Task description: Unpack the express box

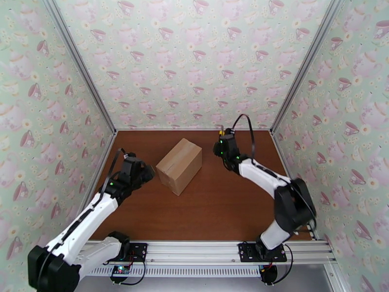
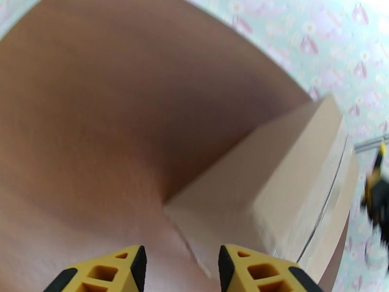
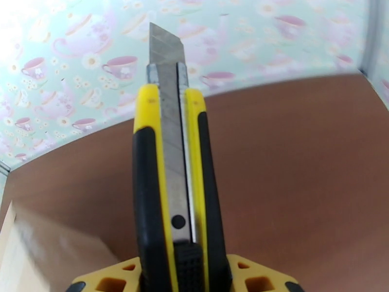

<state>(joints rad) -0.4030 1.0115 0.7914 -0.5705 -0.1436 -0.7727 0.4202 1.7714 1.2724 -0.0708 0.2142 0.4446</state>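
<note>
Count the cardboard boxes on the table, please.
1. The box lies near the middle of the table, turned at an angle and taped shut. Another one is unlikely to be hidden.

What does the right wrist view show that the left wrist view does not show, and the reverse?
Right wrist view: the utility knife, blade extended, clamped between the right fingers. Left wrist view: the left fingers, apart with nothing between them, and the clear tape seam along the express box. Both: the box, the brown table and the teacup wallpaper.
</note>
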